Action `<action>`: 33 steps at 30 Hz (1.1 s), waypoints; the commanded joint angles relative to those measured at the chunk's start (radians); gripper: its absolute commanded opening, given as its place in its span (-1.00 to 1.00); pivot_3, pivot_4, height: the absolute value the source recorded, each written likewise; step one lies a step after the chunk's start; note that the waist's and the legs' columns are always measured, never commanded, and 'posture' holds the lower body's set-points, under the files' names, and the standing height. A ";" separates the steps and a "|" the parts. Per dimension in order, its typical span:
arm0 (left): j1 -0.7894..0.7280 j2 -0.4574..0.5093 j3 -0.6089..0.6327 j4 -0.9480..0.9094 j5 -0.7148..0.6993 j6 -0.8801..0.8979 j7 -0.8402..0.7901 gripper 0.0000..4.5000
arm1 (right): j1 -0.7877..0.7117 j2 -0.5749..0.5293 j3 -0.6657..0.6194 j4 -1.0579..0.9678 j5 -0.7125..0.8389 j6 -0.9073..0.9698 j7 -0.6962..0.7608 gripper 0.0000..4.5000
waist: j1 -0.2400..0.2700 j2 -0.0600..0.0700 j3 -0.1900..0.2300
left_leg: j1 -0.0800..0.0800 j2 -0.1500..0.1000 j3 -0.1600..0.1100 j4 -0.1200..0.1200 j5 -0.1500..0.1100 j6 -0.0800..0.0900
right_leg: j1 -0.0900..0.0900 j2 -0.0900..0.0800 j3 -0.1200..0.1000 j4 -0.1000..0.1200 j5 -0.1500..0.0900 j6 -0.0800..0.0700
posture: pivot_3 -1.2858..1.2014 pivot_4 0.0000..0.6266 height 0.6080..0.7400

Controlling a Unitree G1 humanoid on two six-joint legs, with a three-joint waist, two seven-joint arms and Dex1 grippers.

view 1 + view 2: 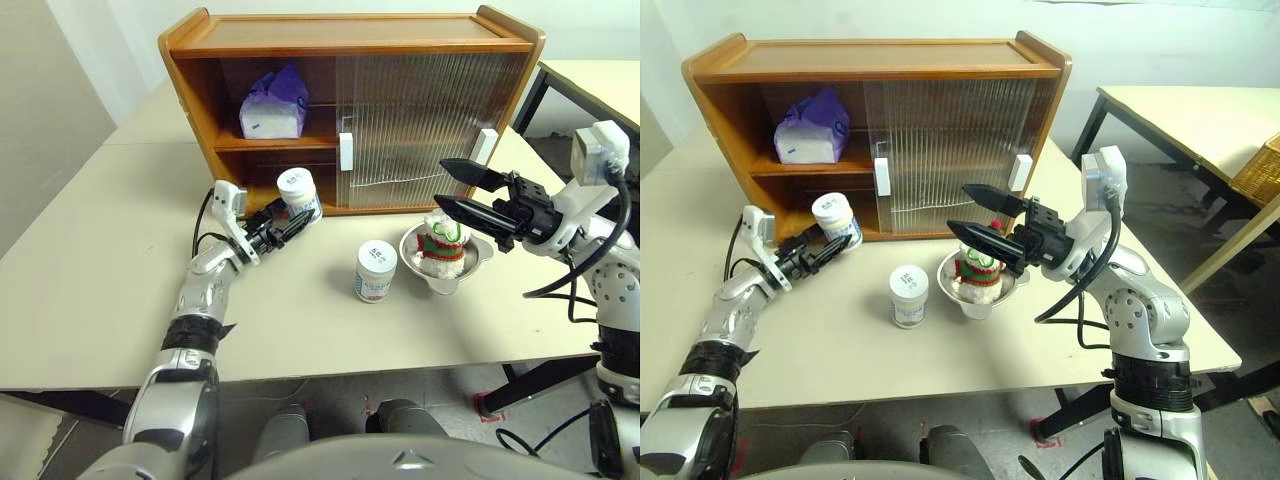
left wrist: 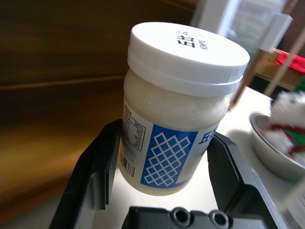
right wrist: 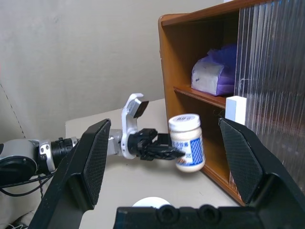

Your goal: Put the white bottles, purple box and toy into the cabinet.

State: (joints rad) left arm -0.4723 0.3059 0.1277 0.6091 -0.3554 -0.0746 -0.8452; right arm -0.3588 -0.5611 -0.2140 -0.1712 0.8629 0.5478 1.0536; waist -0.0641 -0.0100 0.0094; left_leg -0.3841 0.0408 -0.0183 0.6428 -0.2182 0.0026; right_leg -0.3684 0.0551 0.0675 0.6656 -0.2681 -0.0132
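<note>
At the open left side of the cabinet (image 1: 350,110), the left gripper (image 1: 288,222) holds one white bottle (image 1: 298,192) clear of the worktop (image 1: 90,270), in front of the lower shelf's opening. Its jaws clamp the bottle's lower body from both sides; the white lid and blue-printed label rise above the black fingers (image 2: 97,176), and the bottle leans a little. Up on the upper shelf the purple box (image 1: 273,105) already sits, white tissue showing at its lower front. Both ribbed sliding doors stand over the cabinet's right part, their white handles facing out.

On the worktop in front of the cabinet, the second bottle (image 1: 376,271) stands upright and alone, between the two arms and touched by neither. Just to its right the toy (image 1: 441,245), with its red-and-green scarf, sits inside a steel bowl (image 1: 445,275).

Above and just right of the bowl hangs the right gripper (image 1: 458,189), pointing toward the robot's left, jaws spread wide and gripping nothing. Toy and bowl lie below its fingertips, apart from them.
</note>
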 commanded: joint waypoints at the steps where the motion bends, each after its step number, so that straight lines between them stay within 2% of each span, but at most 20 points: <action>1: -0.044 -0.008 0.024 0.031 0.009 -0.022 0.044 0.36 | 0.000 0.001 0.006 -0.005 0.000 0.000 0.002 1.00 | 0.000 0.000 0.000 | 0.000 0.000 0.000 0.000 0.000 0.000 | 0.000 0.000 0.000 0.000 0.000 0.000 | -0.06 -1.00 1.00; 13: -0.159 -0.019 0.018 0.197 0.074 -0.063 0.155 0.36 | 0.004 0.001 0.002 -0.008 0.001 0.000 -0.005 1.00 | 0.000 0.000 0.000 | 0.000 0.000 0.000 0.001 0.000 0.000 | 0.000 0.000 0.000 0.000 0.001 0.002 | -0.07 -1.00 1.00; 25: -0.273 -0.052 0.010 0.409 0.185 -0.155 0.396 0.36 | 0.015 0.000 -0.005 -0.023 0.004 -0.003 -0.014 1.00 | -0.007 0.000 0.000 | 0.000 -0.001 0.001 0.002 0.001 0.002 | 0.000 0.000 0.001 -0.001 0.003 0.005 | -0.09 -1.00 1.00; 33: -0.339 -0.072 0.033 0.525 0.193 -0.187 0.500 0.36 | 0.023 -0.006 -0.013 -0.037 0.010 0.001 -0.021 1.00 | -0.015 0.000 0.000 | -0.001 -0.002 0.001 0.003 0.001 0.003 | 0.000 0.000 0.001 -0.003 0.004 0.007 | -0.10 -1.00 1.00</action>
State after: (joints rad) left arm -0.7774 0.2365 0.1446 1.1171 -0.1742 -0.2291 -0.3598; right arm -0.3387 -0.5624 -0.2171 -0.1938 0.8642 0.5477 1.0356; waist -0.0794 -0.0102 0.0096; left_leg -0.3856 0.0389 -0.0176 0.6459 -0.2173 0.0055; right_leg -0.3681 0.0550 0.0681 0.6628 -0.2643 -0.0063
